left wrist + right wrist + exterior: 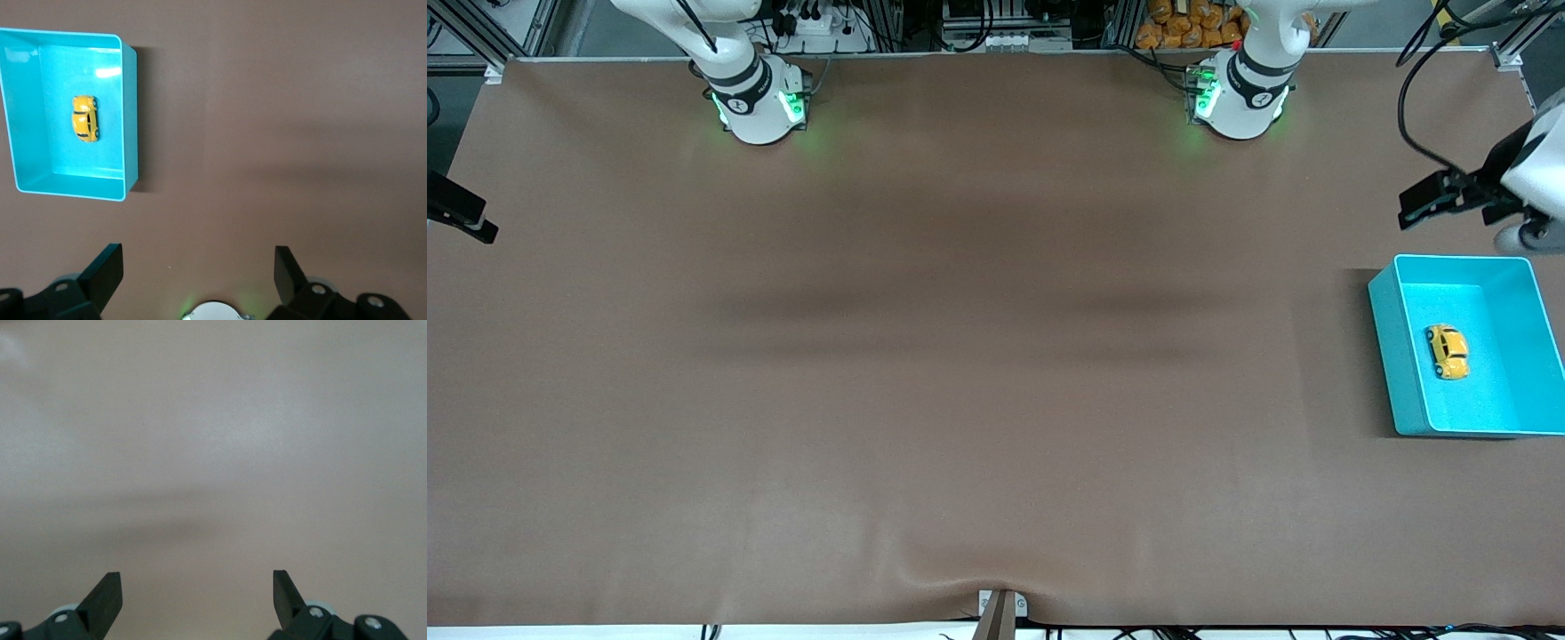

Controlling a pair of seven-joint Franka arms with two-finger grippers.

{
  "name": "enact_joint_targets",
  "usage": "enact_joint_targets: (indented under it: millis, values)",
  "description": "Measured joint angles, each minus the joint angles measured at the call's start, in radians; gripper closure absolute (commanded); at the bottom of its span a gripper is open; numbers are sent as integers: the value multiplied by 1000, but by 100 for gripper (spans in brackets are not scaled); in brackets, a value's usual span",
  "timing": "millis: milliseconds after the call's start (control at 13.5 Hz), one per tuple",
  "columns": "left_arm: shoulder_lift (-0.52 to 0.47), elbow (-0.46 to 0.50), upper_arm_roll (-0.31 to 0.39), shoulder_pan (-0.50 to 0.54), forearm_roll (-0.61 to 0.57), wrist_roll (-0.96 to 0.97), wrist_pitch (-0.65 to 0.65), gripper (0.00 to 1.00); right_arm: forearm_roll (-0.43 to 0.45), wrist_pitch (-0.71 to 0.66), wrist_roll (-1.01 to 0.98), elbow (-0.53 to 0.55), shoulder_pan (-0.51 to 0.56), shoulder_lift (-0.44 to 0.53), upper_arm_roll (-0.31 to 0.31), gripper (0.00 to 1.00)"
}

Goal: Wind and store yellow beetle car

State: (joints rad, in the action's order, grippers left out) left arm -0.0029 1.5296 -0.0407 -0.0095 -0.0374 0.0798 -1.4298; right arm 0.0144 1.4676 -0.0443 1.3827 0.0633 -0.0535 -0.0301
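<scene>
The yellow beetle car (pixel 1448 351) lies on the floor of a turquoise bin (pixel 1383 324) at the left arm's end of the table. In the left wrist view the car (pixel 85 119) rests in the bin (pixel 131 120) on its wheels, apart from the walls. My left gripper (pixel 1414 206) hangs open over bare table beside the bin, its jaws (pixel 199 263) wide apart with nothing between them. My right gripper (pixel 476 222) waits open over the table's edge at the right arm's end, and its wrist view shows only bare mat between the jaws (pixel 197 587).
A brown mat (pixel 960 356) covers the whole table. A small clamp (pixel 1000 609) sits at the table edge nearest the camera. Both robot bases (pixel 760 107) stand along the table edge farthest from the camera.
</scene>
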Motion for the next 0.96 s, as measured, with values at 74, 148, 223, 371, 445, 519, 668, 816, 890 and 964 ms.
enact_joint_targets:
  millis: [74,148,223,371,445,519,668,816,890,964]
  values:
    - [-14,0,7,-3,5,0,12,0,0,0,0,0,0,0,0,0]
    - [-25,0,8,-3,9,0,19,0,0,0,0,0,0,0,0,0]
    - [-31,0,8,-3,13,0,21,0,0,0,0,0,0,0,0,0]
    - [-32,0,8,-3,15,12,21,0,0,0,0,0,0,0,0,0]
    - [-32,-1,8,-3,16,21,21,0,0,0,0,0,0,0,0,0]
    - [-32,-5,8,-3,16,26,23,0,0,0,0,0,0,0,0,0]
    - [-33,-17,5,-3,16,29,37,0,1,0,0,0,0,0,-1,0]
    - [-34,-22,5,-4,16,30,42,0,1,0,0,0,0,0,-1,0]
    - [-34,-24,5,-4,16,30,43,0,1,0,0,0,0,0,-1,0]
    - [-34,-25,6,-4,16,29,43,0,1,0,0,0,0,0,-1,0]
